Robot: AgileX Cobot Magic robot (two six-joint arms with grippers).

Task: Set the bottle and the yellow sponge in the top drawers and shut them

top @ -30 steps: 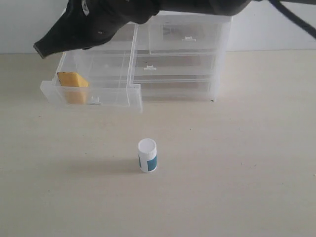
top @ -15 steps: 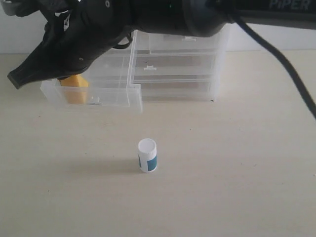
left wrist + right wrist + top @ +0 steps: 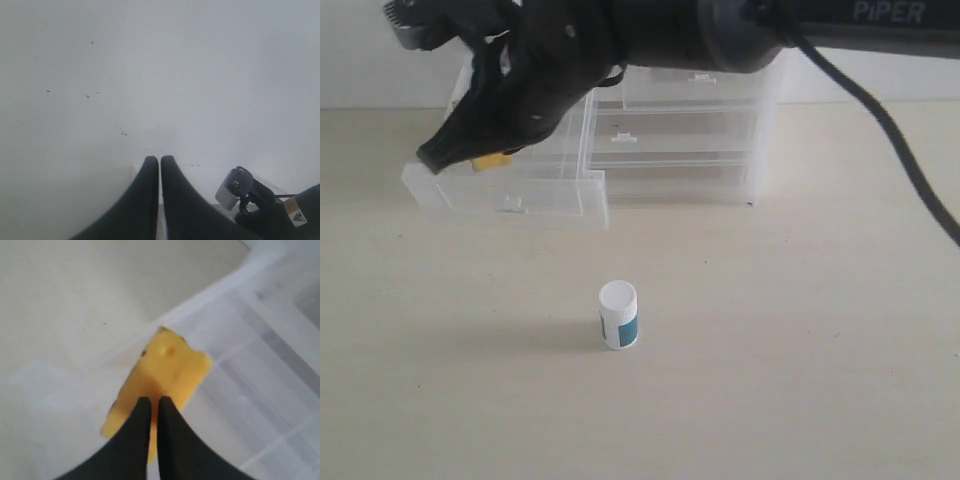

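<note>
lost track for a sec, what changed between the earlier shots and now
The right gripper, jaws together, swung down to the left past the open top drawer, then came back right; its tip now points at the yellow sponge in that drawer, hiding most of it. Nothing was gripped or released. The bottle stayed upright on the table, and the drawer stayed open.

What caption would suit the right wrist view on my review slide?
Right gripper, fingers together, over the yellow sponge lying in the open top drawer.
</note>
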